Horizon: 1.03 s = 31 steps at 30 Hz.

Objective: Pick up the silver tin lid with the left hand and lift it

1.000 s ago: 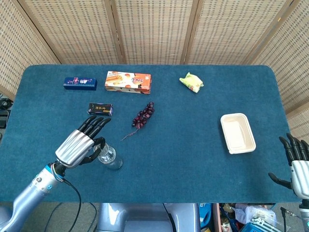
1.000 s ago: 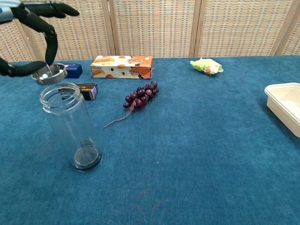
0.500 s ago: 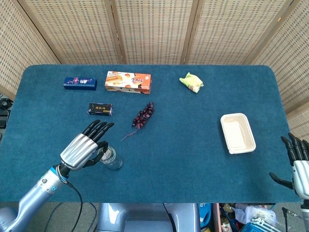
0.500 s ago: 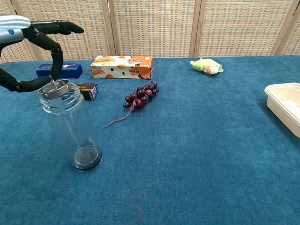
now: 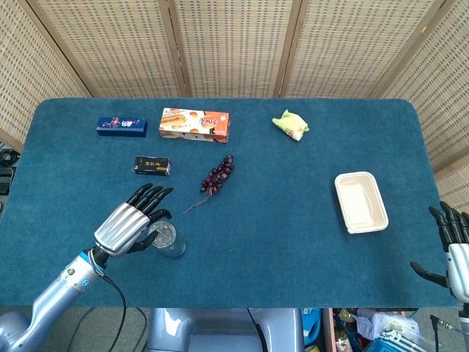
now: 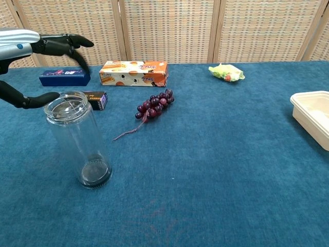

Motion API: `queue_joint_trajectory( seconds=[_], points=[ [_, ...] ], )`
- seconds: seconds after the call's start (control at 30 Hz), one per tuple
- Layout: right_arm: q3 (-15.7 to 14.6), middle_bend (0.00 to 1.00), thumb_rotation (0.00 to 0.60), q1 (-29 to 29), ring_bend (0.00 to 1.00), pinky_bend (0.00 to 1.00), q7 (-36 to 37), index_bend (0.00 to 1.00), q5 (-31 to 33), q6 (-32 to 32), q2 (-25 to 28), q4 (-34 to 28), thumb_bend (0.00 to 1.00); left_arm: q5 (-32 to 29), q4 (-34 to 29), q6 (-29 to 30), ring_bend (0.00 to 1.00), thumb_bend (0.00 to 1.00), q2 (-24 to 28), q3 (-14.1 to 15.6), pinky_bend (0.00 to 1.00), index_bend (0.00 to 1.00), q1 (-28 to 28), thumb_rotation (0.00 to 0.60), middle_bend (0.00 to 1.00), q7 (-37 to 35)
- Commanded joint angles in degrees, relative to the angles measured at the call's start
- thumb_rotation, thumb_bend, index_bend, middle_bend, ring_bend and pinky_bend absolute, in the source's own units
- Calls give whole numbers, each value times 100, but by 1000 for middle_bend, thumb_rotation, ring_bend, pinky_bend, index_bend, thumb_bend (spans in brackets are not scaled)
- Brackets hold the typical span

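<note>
A clear glass jar [image 6: 81,146] stands upright near the table's front left. The silver tin lid [image 6: 66,106] lies on the jar's mouth, slightly tilted; from above the lid [image 5: 163,235] covers the jar [image 5: 174,248]. My left hand [image 6: 32,47] hovers over and to the left of the jar top with its fingers spread wide, thumb low beside the rim, holding nothing. In the head view the left hand [image 5: 129,226] sits just left of the jar. My right hand [image 5: 454,246] shows at the table's front right corner, fingers apart and empty.
An orange box [image 5: 194,124], a blue box [image 5: 122,126] and a small dark box [image 5: 152,166] lie behind the jar. A grape bunch [image 5: 218,174] lies mid-table, a green packet [image 5: 291,125] further back, and a white container [image 5: 360,202] at the right.
The left hand brought the lid down onto the jar's mouth and let go of it. Its fingers have since spread away from the lid. The right hand barely moved.
</note>
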Motion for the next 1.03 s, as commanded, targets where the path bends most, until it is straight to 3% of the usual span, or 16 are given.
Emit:
queue_joint_trajectory(
  seconds=[0.03, 0.3, 0.47, 0.67, 0.83, 1.03],
  points=[
    [-3, 0, 600, -3, 0, 0, 3, 67, -3, 1, -1, 2, 0, 28, 19, 36, 0, 397, -4, 6, 0, 0, 9, 600, 0, -8],
    [-2, 0, 600, -9, 0, 0, 4, 67, -12, 16, 1, -4, 0, 127, -17, 250, 0, 364, 56, -16, 0, 0, 79, 600, 0, -128],
    [-11, 0, 600, -2, 0, 0, -5, 67, -21, -2, -5, 4, 0, 244, -171, 685, 0, 346, 392, -12, 0, 0, 325, 600, 0, -332],
    [-19, 0, 600, -4, 0, 0, -17, 67, -49, 8, -2, -18, 0, 292, -55, 1791, 0, 275, 858, 187, 0, 0, 1147, 600, 0, -429],
    [-38, 0, 600, -14, 0, 0, -52, 67, -111, 43, -8, -45, 0, -87, 576, 3243, 0, 239, 391, 225, 0, 0, 2150, 600, 0, 284],
    [-76, 0, 600, -25, 0, 0, -144, 67, -197, 73, -31, -64, 0, -88, 994, 3642, 0, 238, 119, 493, 0, 0, 2714, 600, 0, -165]
  ],
)
